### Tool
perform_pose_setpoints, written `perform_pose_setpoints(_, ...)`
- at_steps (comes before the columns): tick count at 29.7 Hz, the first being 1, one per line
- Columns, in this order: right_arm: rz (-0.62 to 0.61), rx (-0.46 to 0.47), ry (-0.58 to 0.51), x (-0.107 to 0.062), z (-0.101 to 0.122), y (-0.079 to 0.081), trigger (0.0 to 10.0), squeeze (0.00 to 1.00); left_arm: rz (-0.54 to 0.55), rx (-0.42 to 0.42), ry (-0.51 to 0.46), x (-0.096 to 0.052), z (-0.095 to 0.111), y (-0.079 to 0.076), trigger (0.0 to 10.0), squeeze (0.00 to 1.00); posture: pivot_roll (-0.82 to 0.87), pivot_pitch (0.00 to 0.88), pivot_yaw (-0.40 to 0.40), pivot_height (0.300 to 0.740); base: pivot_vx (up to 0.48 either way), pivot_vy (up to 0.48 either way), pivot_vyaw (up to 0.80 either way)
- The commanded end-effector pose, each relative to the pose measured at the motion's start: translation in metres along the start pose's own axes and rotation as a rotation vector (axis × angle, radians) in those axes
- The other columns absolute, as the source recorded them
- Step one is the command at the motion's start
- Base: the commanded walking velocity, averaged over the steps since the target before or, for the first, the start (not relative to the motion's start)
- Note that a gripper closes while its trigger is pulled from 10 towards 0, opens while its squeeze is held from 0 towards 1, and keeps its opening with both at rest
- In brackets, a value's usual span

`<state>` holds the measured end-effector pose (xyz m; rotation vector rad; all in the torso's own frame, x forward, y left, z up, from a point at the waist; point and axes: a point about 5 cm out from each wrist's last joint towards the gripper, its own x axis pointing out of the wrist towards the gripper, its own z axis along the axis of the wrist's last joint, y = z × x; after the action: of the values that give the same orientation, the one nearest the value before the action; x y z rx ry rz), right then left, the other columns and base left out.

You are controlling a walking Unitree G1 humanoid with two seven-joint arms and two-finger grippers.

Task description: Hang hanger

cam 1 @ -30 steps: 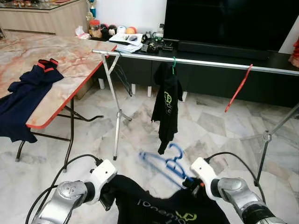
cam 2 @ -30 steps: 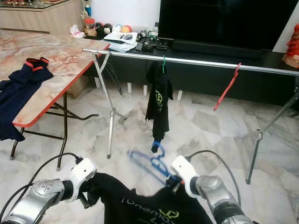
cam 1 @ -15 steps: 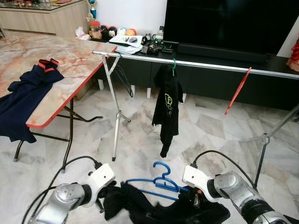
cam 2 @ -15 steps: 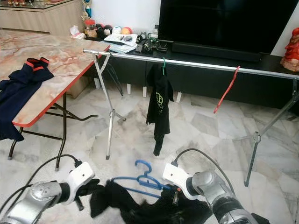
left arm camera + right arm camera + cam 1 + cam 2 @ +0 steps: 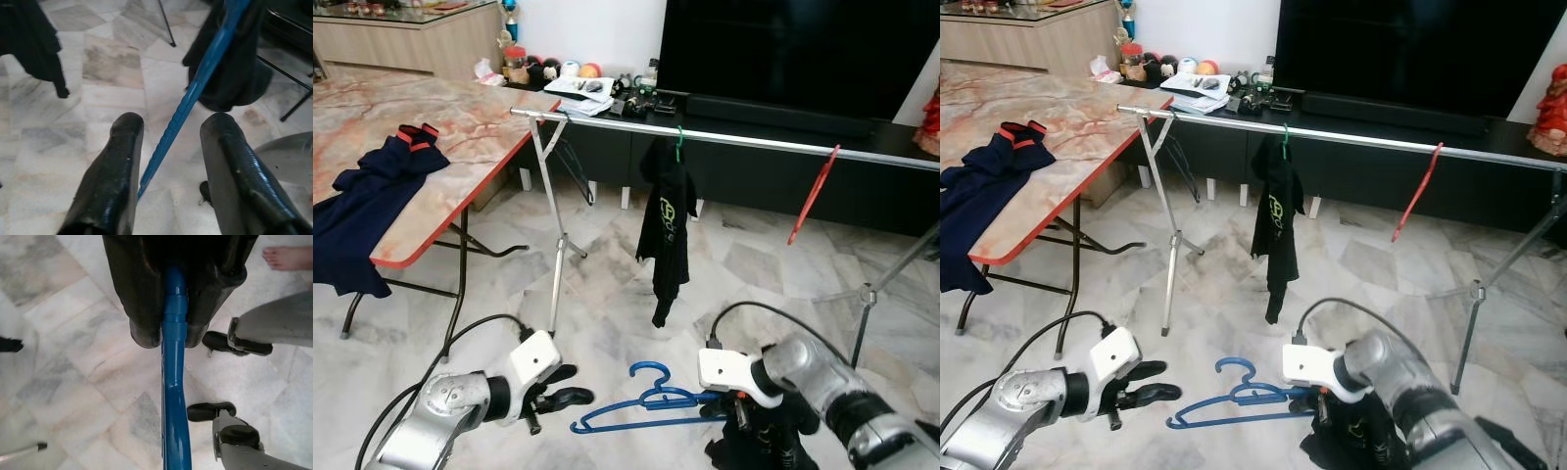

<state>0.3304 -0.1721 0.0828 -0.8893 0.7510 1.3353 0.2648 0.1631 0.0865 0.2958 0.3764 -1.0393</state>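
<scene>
The right pincer (image 5: 168,335) is clamped on the blue hanger (image 5: 641,409), which it holds low above the marble floor (image 5: 607,294). A black shirt (image 5: 759,446) hangs below this pincer. The left pincer (image 5: 168,161) has its fingers apart, with the hanger's end just outside them. Farther out stands the metal rail (image 5: 754,144), carrying a black garment (image 5: 667,230) and a red hanger (image 5: 813,196).

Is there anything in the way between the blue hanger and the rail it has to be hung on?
Nothing visible blocks it. The right tool is shut on the blue hanger low over the floor, and the rail has a bare stretch between the hung black shirt and the red hanger. The left tool is open at the hanger's tip.
</scene>
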Motion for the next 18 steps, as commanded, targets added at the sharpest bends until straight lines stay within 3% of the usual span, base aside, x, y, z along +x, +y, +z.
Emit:
perform_pose_setpoints(1, 0.011, -0.077, -0.002, -0.008, 0.012, -0.007, 10.0, 0.0, -0.024, 0.026, 0.014, 0.002, 0.002, 0.002, 10.0, 1.0, 0.18, 0.002, -0.083, 0.74, 0.0, 0.0, 0.0)
perform_pose_setpoints(2, 0.011, -0.077, -0.002, -0.008, 0.012, -0.007, 10.0, 0.0, -0.024, 0.026, 0.014, 0.002, 0.002, 0.002, 10.0, 1.0, 0.18, 0.002, -0.083, 0.74, 0.0, 0.0, 0.0)
perform_pose_setpoints(3, 0.014, -0.099, -0.002, -0.009, 0.015, -0.008, 10.0, 0.0, -0.056, 0.023, 0.016, 0.004, 0.003, 0.001, 10.0, 0.0, 0.17, 0.008, -0.08, 0.74, 0.0, 0.0, 0.0)
perform_pose_setpoints(18, 0.051, -0.202, -0.064, -0.01, 0.034, -0.009, 10.0, 0.0, -0.22, 0.036, 0.051, 0.021, 0.014, 0.0, 10.0, 0.0, 0.15, 0.029, -0.058, 0.74, 0.0, 0.0, 0.0)
